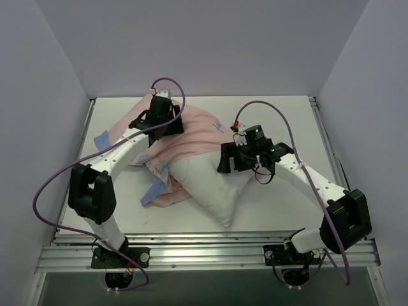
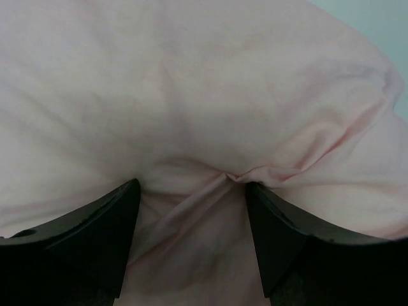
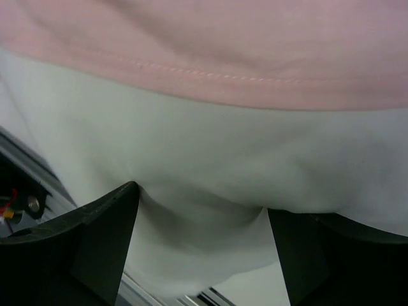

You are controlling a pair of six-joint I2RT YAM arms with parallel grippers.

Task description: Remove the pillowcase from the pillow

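Observation:
The pillowcase (image 1: 191, 137) lies inside out, pale pink with blue edges, bunched over the far end of the white pillow (image 1: 210, 185), whose near end sticks out bare towards the front. My left gripper (image 1: 162, 118) is open and presses down on the pink fabric at the far left; in the left wrist view the fabric (image 2: 204, 95) fills the frame and puckers between the spread fingers (image 2: 191, 191). My right gripper (image 1: 231, 159) is open at the pillow's right edge. Its fingers (image 3: 201, 204) straddle the white pillow (image 3: 223, 153) just below the pink hem (image 3: 223, 44).
The white table (image 1: 287, 115) is enclosed by pale walls at the left, back and right. A metal rail (image 1: 204, 255) runs along the front edge by the arm bases. Purple cables loop above both arms.

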